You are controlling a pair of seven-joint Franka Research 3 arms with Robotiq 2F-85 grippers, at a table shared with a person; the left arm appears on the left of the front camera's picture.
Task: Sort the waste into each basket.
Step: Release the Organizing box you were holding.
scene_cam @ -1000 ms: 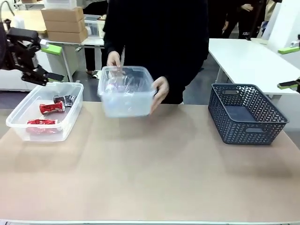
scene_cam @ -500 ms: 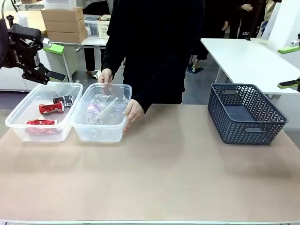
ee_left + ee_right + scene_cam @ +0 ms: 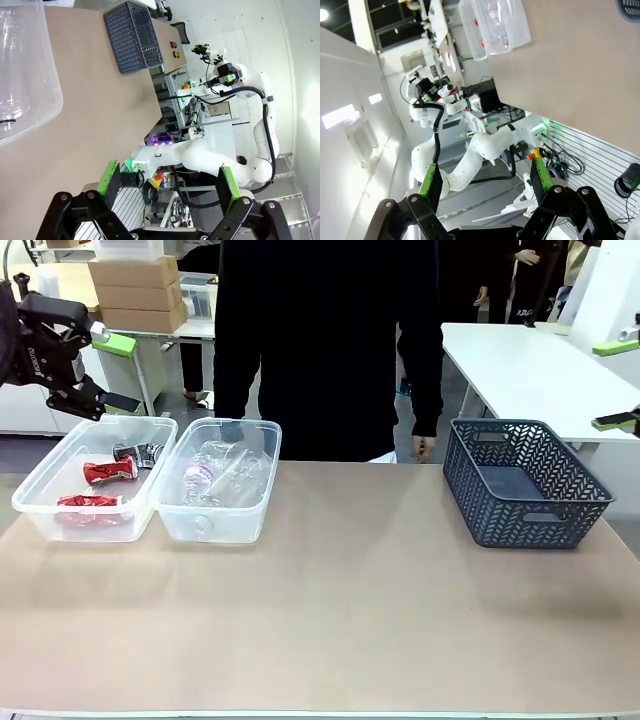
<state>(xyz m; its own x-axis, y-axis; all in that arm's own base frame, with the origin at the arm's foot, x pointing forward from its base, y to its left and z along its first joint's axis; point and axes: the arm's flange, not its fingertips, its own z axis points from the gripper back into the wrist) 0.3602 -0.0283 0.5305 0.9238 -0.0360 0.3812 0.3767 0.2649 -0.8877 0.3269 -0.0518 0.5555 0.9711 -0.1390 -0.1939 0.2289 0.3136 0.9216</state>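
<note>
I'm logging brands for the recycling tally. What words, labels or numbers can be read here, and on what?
None can be read.
Cans: red print, too blurred to read.
Bottle: small label, too small to read.
Cardboard boxes: no print legible.
Grey basket: no text shows.

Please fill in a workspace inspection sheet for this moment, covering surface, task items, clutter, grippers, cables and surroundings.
Surface: tan tabletop, bare in the middle.
Job's things: left clear tub holds red cans; second clear tub beside it holds clear bottles; grey lattice basket at the right looks empty.
Clutter: nothing seen loose on the table.
Grippers: left gripper open, empty, above the left tub's far corner; right gripper open, empty, off the table's right edge.
Cables: seen only under the table in the wrist views.
Surroundings: person standing at the far side, hands off the tubs.
</note>
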